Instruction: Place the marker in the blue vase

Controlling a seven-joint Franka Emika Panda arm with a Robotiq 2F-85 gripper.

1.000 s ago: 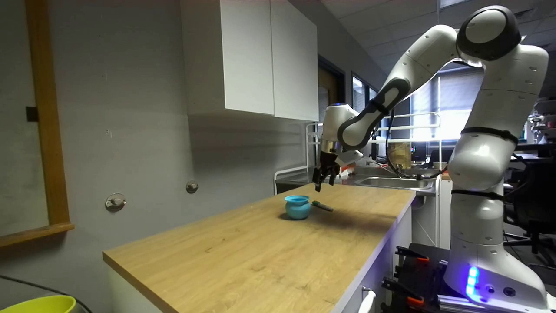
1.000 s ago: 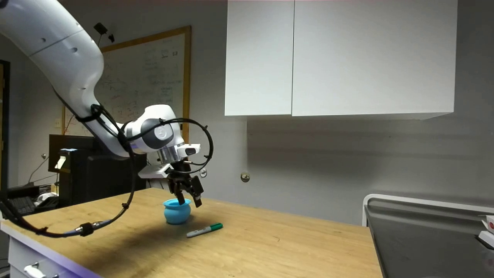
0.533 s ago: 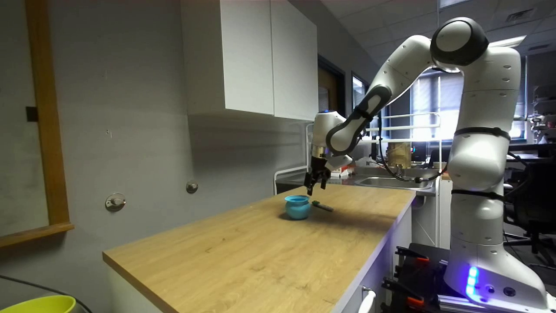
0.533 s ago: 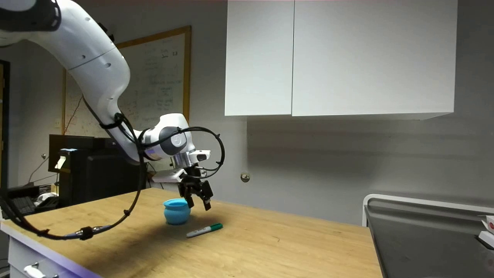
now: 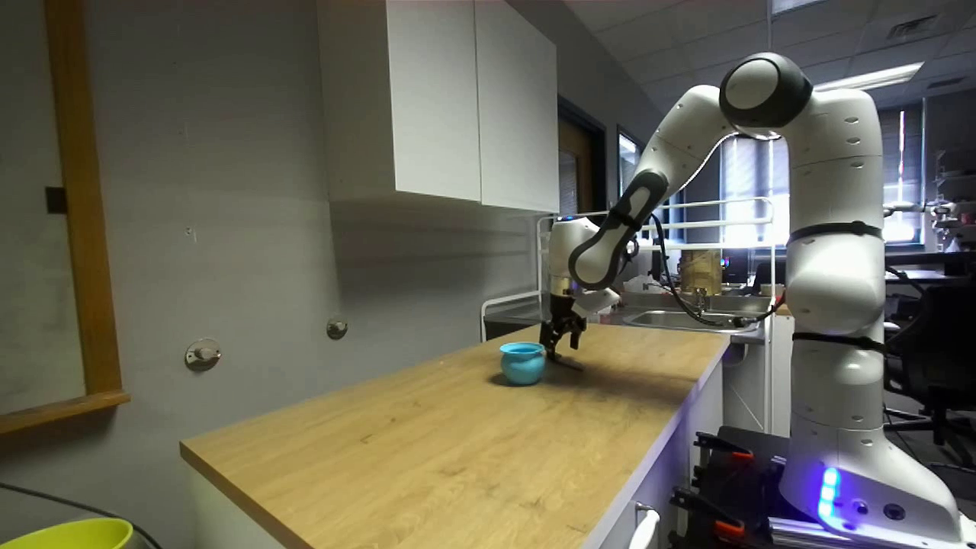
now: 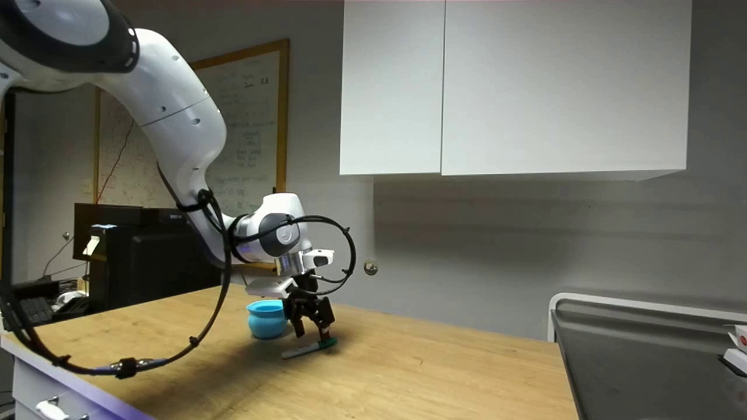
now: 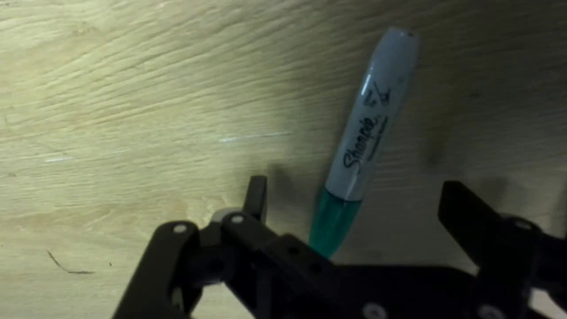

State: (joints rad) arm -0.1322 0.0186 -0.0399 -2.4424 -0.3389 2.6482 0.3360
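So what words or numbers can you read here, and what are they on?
"Sharpie": on the marker, in the wrist view.
Smaller print and a mark near that word: too small and blurred to read.
Handwriting on the whiteboard, in an exterior view: too faint and small to read.

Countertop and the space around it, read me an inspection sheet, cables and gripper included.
Surface: wood-look countertop, thin dark mark in the wrist view.
Job's things: green-capped marker lying flat; blue vase upright nearby.
Clutter: red-and-white item, cut off by the picture edge.
Grippers: gripper open, marker between its fingers, not gripped.
Cables: black cable hanging in a loop from the arm.
Surroundings: white wall cabinets, sink, whiteboard.
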